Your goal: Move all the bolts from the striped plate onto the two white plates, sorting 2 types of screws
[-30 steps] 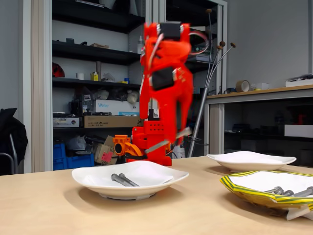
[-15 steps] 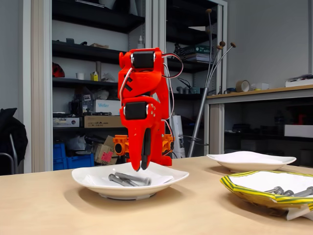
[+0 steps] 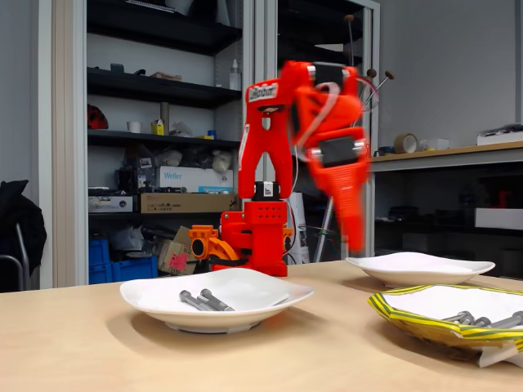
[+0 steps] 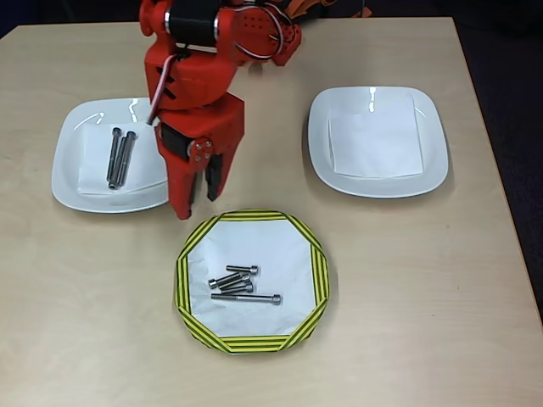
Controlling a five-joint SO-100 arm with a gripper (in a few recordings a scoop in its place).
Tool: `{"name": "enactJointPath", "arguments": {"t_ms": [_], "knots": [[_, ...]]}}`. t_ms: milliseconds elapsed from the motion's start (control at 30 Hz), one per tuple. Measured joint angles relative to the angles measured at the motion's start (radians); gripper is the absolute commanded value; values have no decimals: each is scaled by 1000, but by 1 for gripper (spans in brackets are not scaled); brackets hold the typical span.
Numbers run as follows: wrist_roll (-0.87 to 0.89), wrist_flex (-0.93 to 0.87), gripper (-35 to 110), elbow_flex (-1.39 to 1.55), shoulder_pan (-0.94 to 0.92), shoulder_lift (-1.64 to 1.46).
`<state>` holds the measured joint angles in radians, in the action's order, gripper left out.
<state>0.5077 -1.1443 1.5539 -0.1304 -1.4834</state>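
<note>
1. red gripper (image 4: 197, 199) above table between left white plate (image 4: 68, 182) and striped plate (image 4: 252, 341), jaws slightly apart, empty.
2. bolts (image 4: 242, 282) clustered mid-plate; best to descend straight over one, avoiding neighbours.

Beyond the hand's (image 4: 197, 197) tips, the striped plate (image 4: 188, 280) holds five grey bolts (image 4: 242, 284). Beside the hand, one white plate (image 4: 72, 182) carries three long bolts (image 4: 120, 158); the other white plate (image 4: 434, 144) lies well apart.

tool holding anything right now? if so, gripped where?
Nothing held. The tool is open and empty, hanging above the table between the left white plate and the striped plate.
</note>
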Motion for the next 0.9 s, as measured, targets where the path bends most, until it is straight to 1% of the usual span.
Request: {"name": "enactJointPath", "arguments": {"t_ms": [100, 233, 533, 667, 900], "knots": [[61, 32, 16, -71, 48, 64], [97, 80, 16, -107, 95, 141], [97, 184, 15, -150, 126, 282], [97, 184, 14, -212, 120, 354], [107, 130, 13, -357, 123, 486]]}}
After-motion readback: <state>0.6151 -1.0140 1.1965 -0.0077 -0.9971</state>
